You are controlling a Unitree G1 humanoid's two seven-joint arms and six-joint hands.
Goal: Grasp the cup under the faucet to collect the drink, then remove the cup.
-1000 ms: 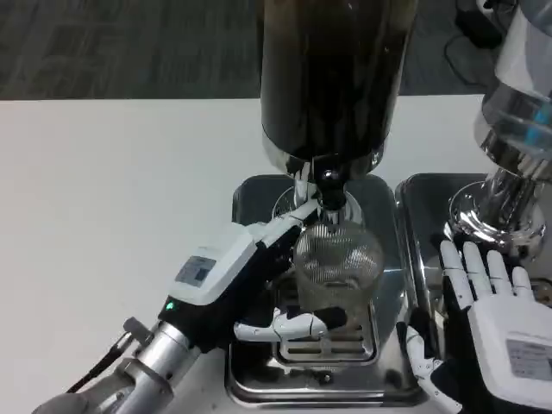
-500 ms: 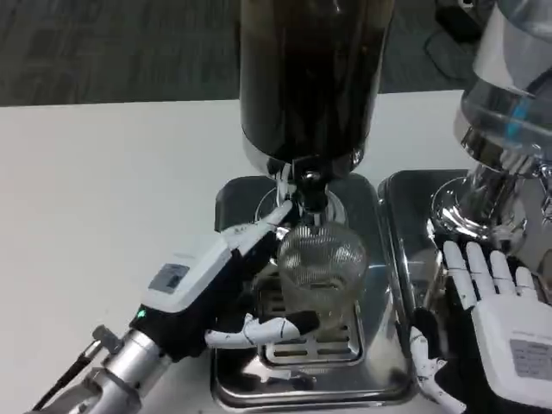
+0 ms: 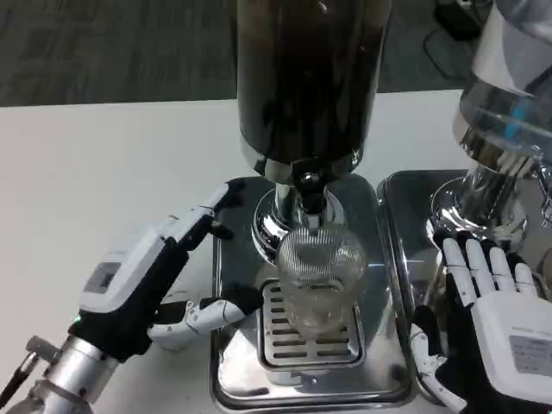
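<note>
Ribbed glass cup [image 3: 317, 274] stands upright under the faucet [image 3: 308, 205], just right of the spread, empty left hand [image 3: 153, 280]; the right hand [image 3: 492, 323] is held flat, fingers apart.

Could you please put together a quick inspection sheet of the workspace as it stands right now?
Surface: white table, bare on the left.
Job's things: ribbed clear cup upright on the drip tray grate, under the faucet of the dark dispenser.
Clutter: second dispenser on its own tray at right.
Hands: left hand open, beside the cup, not touching; right hand open, fingers spread.
Cables: dark cable on the floor.
Surroundings: grey carpet.
</note>
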